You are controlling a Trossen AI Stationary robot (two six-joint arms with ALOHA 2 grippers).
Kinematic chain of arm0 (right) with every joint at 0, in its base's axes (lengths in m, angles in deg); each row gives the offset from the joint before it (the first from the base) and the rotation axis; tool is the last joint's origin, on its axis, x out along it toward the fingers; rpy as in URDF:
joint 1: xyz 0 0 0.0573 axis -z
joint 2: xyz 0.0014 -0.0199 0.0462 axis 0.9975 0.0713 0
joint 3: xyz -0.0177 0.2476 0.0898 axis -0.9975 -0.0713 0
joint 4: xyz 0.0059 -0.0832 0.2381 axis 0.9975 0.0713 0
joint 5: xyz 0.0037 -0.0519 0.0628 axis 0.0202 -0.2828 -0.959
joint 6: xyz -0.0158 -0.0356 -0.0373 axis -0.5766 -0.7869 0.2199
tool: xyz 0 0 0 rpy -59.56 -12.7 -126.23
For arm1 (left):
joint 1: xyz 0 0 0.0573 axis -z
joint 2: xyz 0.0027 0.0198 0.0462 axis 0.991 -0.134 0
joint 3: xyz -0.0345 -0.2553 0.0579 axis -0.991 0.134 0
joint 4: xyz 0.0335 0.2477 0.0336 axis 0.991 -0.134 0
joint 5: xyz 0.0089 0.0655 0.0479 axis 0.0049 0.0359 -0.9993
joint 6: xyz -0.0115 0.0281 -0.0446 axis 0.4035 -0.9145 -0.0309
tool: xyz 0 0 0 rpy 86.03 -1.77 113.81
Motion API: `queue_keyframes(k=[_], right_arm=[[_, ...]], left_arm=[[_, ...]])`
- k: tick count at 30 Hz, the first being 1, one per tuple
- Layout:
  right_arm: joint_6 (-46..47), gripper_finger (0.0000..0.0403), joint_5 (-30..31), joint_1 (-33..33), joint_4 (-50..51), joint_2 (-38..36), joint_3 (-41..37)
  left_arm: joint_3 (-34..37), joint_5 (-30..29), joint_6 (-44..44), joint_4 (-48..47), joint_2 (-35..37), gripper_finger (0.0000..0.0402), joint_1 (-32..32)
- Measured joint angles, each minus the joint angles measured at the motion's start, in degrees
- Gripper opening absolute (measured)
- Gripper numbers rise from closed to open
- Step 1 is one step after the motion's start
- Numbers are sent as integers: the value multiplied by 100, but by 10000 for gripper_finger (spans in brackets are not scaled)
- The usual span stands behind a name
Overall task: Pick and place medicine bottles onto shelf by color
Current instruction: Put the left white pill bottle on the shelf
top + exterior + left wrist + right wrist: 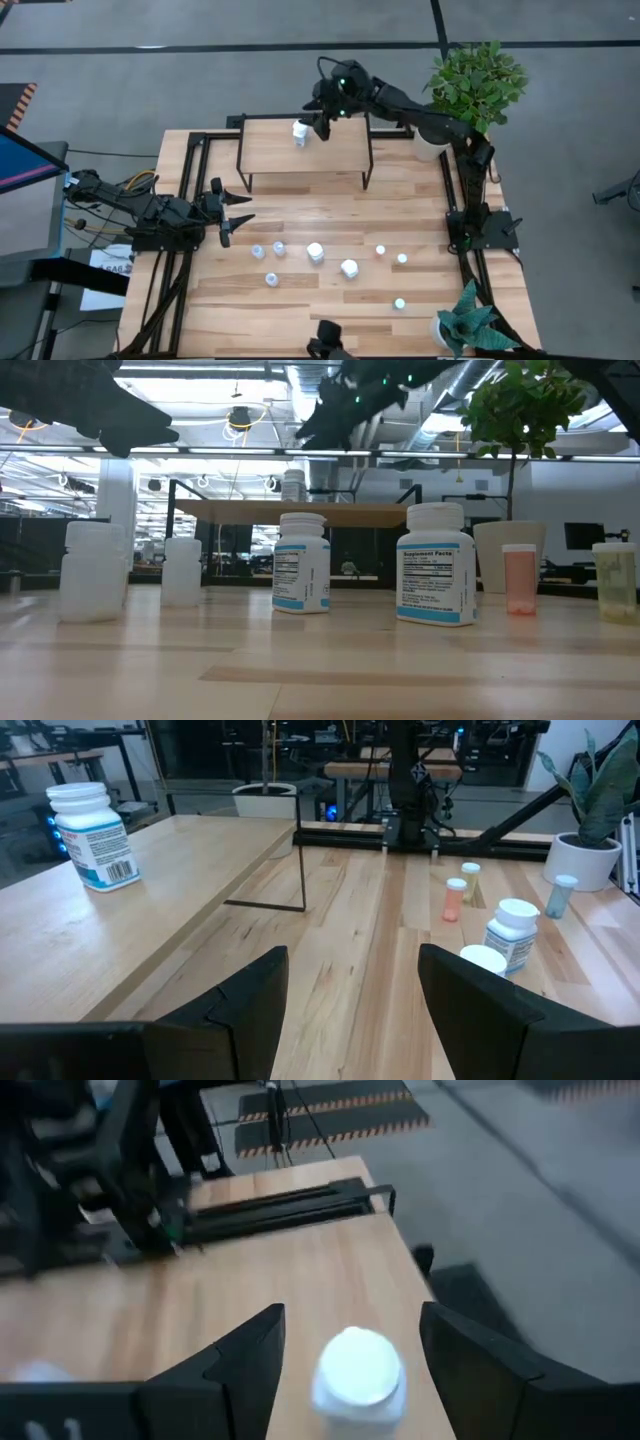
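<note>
The shelf (305,150) stands at the table's far side on thin black legs. One larger white medicine bottle (300,130) stands upright on its top; it also shows in the left wrist view (92,835). My right gripper (313,127) is open just above it, both fingers clear of the white cap (358,1368). Two more larger white bottles (315,252) (349,268), three small pale ones (258,251) and several tiny ones (380,250) stand on the tabletop. My left gripper (240,207) waits open at the table's left.
A leafy plant in a white pot (478,85) stands at the far right corner, and another plant (465,325) at the near right corner. Black frame rails (455,190) run along both table sides. A dark camera mount (325,342) sits at the near edge.
</note>
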Motion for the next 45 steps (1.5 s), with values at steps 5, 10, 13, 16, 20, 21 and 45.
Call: queue_keyframes(k=[5, 10, 13, 16, 20, 21, 45], right_arm=[[48, 256, -55, -220, 2091, -115, 849], [-620, 255, -51, -546, 4153, -458, 1003], [-684, 254, 47, -699, 5080, -599, 1003], [-528, 254, 148, -868, 5532, -673, 1000], [-701, 254, 172, -1202, 5927, -721, 992], [-859, 254, 170, -1299, 5979, -721, 945], [1849, 254, 1424, -3410, 2511, -3605, -4085]], left_arm=[[0, 0, 0, 0, 0, 214, -1], [0, 56, 204, 86, -8, 214, 0], [-7, 56, 177, 590, -248, 214, -2], [-86, 114, 160, 894, -716, 210, -9], [-511, 186, 266, 647, -1696, 203, -7], [-647, 212, 265, 602, -1985, 202, -7], [-2306, 1235, -432, 24, -4649, 196, -22]])
